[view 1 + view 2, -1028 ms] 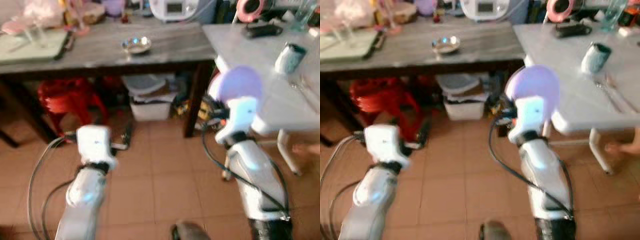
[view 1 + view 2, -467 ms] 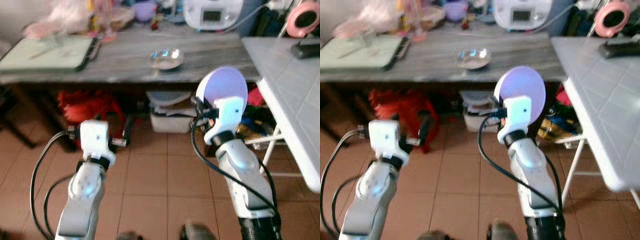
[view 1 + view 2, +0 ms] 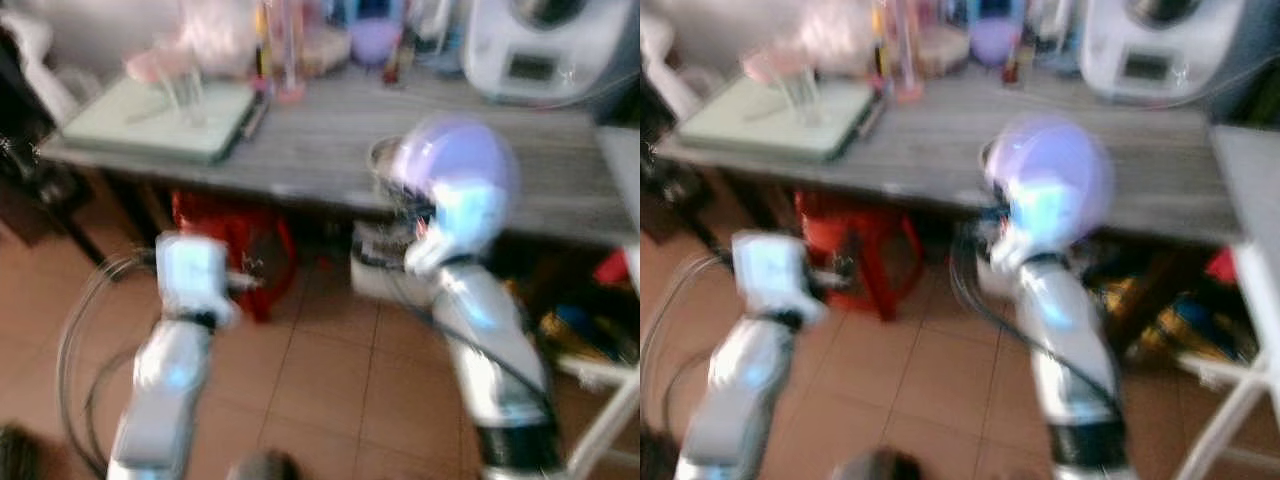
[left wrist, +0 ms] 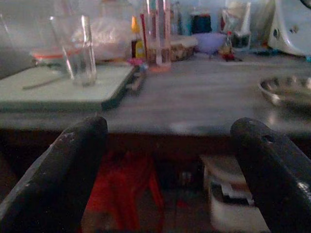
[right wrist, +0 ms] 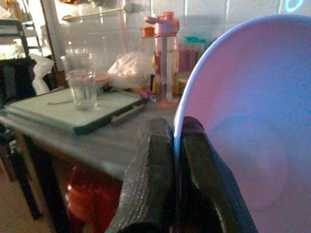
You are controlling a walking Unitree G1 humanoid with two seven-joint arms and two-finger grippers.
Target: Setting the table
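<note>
Ahead of the robot stands a long grey tabletop (image 3: 300,150) against the wall, and both head views are blurred. On the robot's right, the right gripper (image 5: 176,145) is raised in front of the tabletop's near edge, holding a pale lilac bowl tipped on its side by its rim. The two black fingers (image 5: 150,184) are pressed together on the bowl's edge, one on each face. In the left eye view the bowl (image 3: 455,165) shows as a lilac disc above the silver forearm, and it covers part of a small metal bowl (image 4: 286,90) that sits on the tabletop.

The left gripper (image 4: 170,160) is held lower, out in front of the robot's left side over the tiled floor (image 3: 320,380). Its fingers (image 4: 63,174) are spread wide apart with nothing between them, pointing at the tabletop's front edge.

On the tabletop's left part lies a pale green tray (image 4: 63,90) with a clear drinking glass (image 4: 77,48) standing on it. Behind it are a plastic bag (image 4: 109,36), a tall clear bottle with an orange lid (image 5: 165,63), a small purple bowl (image 4: 209,41) and other bottles too blurred to tell apart. A white appliance (image 3: 545,45) stands at the tabletop's right part. Under the tabletop sit a red stool (image 3: 235,245) and a white bin (image 4: 233,204).
</note>
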